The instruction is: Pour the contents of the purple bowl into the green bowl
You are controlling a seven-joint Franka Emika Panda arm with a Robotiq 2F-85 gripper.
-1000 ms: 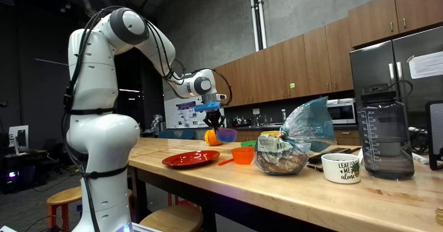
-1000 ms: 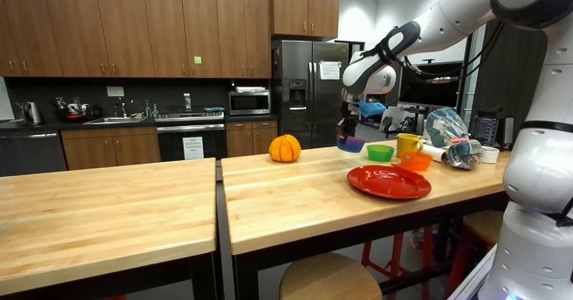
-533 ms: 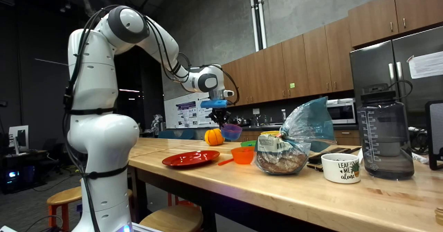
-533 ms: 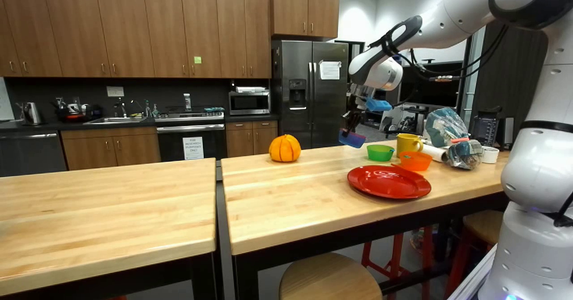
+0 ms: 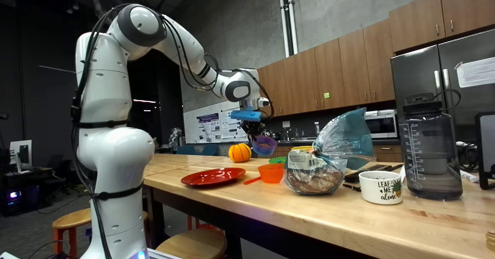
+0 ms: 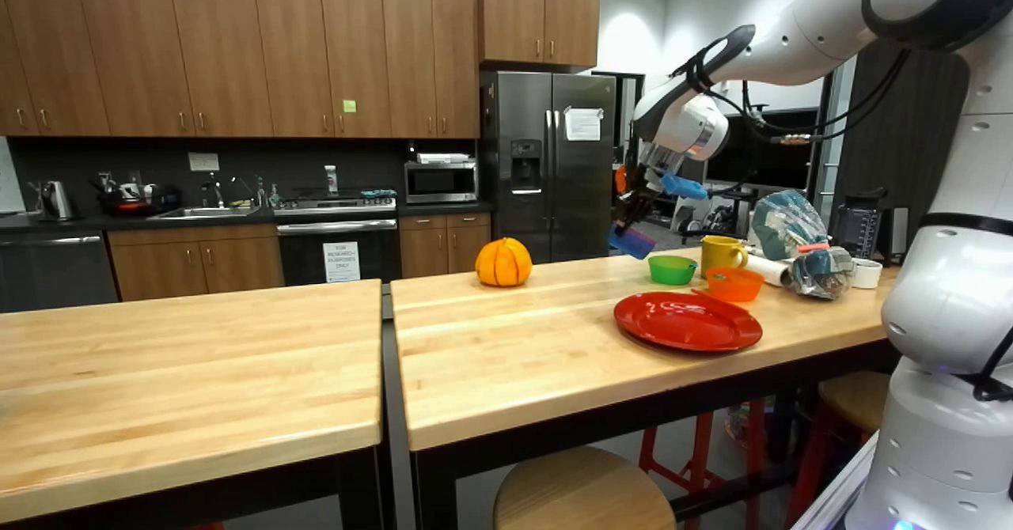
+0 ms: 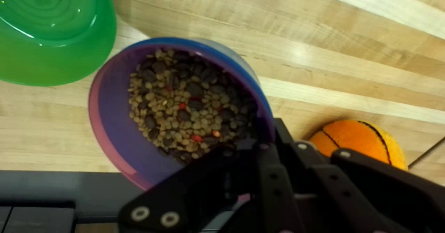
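Tool [image 7: 267, 139]: pinching the purple bowl [image 7: 113, 107] by its rim
Purple bowl: in the air, tilted toward the green bowl [image 7: 57, 54], beans and seeds [image 7: 180, 111] inside
Green bowl: on the table [image 6: 506, 340], lower, past the side opposite the tool
Pour: I'd bring that side over the green bowl first

In an exterior view, behind one red plate [image 6: 687, 323] are a purple bowl [image 6: 632, 243], a green bowl [image 6: 673, 271] and an orange bowl [image 6: 733, 286], three in all, plus one mug [image 6: 718, 251]; left of the plate, one pumpkin [image 6: 504, 262]; right, one bag [image 6: 823, 273], one bottle [image 6: 857, 236].
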